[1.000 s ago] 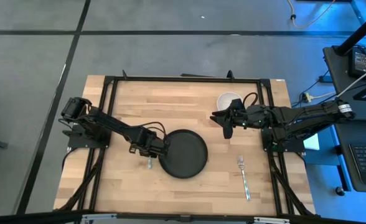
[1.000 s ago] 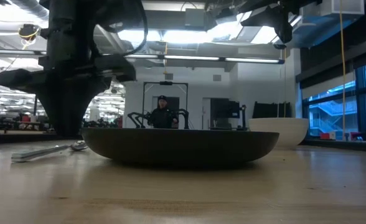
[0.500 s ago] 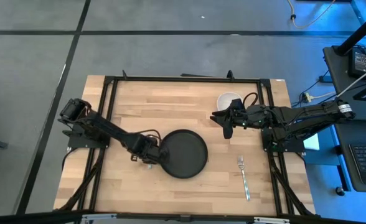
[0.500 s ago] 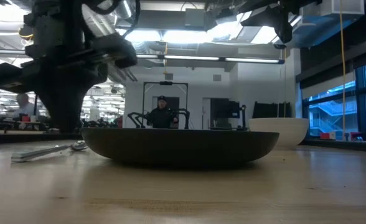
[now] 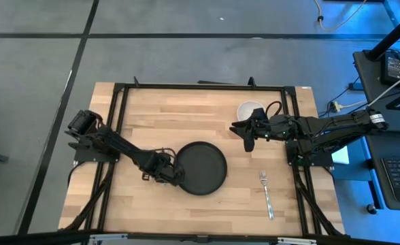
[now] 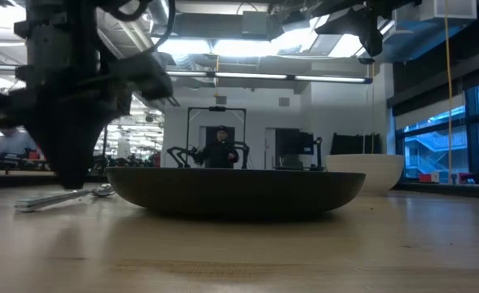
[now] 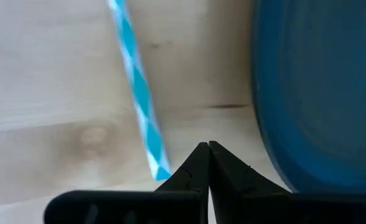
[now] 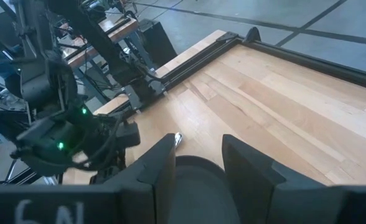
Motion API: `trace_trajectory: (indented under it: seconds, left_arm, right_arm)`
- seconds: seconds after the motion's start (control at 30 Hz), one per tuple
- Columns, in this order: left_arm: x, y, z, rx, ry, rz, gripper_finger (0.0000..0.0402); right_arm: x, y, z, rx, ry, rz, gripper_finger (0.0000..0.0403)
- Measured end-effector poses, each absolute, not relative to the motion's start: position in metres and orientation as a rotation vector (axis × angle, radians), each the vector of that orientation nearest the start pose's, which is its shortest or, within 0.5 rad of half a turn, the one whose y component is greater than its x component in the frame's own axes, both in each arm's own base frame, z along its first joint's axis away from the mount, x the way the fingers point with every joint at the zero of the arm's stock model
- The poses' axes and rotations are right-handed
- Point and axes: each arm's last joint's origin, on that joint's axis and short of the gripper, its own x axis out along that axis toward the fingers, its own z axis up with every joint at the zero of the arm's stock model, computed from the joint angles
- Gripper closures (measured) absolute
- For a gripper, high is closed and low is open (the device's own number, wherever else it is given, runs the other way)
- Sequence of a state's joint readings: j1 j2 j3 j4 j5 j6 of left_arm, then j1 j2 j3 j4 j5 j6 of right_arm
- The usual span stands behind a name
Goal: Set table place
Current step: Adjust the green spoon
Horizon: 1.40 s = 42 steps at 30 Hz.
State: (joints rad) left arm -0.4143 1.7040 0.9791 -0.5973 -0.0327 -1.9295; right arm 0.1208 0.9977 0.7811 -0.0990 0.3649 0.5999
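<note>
Fork [image 5: 267,196] lies flat on the table [image 5: 145,116] near the front edge at about 4 o'clock from the plate [image 5: 201,167], well apart from it, tines toward the far side; table itself fills the middle of the high view, pale wood strips inside a thin black frame.

Plate is dark, round, roughly centre of the table, a bit toward the front; in the low view it reads as a wide shallow dish [image 6: 235,189] sitting flat.

Left gripper [image 5: 164,175] is low at the plate's 9 o'clock, just beside its rim; left wrist view shows the fingers [image 7: 195,171] pressed tip to tip with nothing between them, tips just over the wood; a spoon [image 7: 139,93] lies on the table just beside those tips, its handle running away from them, plate edge [image 7: 320,93] on the other side; low view shows the spoon [image 6: 64,196] flat on the table beside the plate, left arm standing over it; touching the spoon or not, cannot tell.

Right gripper [image 5: 248,138] hangs in the air at about 1 o'clock from the plate, apart from it; right wrist view shows its fingers [image 8: 248,165] spread with a clear gap, holding nothing.

White bowl [image 5: 250,109] sits at 1 o'clock, near the far frame, just past the right gripper; low view shows it upright [image 6: 366,172] behind the plate.

A person [image 6: 220,150] stands in the room beyond the table.
</note>
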Motion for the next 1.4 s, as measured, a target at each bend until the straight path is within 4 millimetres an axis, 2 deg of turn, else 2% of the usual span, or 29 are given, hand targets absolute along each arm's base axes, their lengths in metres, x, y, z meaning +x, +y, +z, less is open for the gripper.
trace_trajectory:
  seconds: [0.13, 0.2, 0.47, 1.23, 1.4]
  left_arm:
    - [0.281, -0.126, 0.139, -1.314, 1.148, 0.954, 0.0401]
    - [0.281, -0.127, 0.138, -1.312, 1.184, 0.939, 0.0401]
    - [0.276, -0.123, 0.14, -1.276, 1.195, 0.986, 0.0401]
    - [0.275, -0.124, 0.139, -1.263, 1.219, 0.977, 0.0401]
    - [0.276, -0.125, 0.145, -1.235, 1.241, 0.992, 0.0401]
  right_arm:
    - [0.219, 0.016, 0.302, 0.516, 0.224, -0.325, 0.0268]
    - [0.219, 0.016, 0.302, 0.516, 0.224, -0.326, 0.0268]
    - [0.219, 0.016, 0.302, 0.515, 0.224, -0.326, 0.0268]
    - [0.219, 0.016, 0.302, 0.514, 0.225, -0.326, 0.0268]
    - [0.219, 0.016, 0.302, 0.514, 0.225, -0.326, 0.0268]
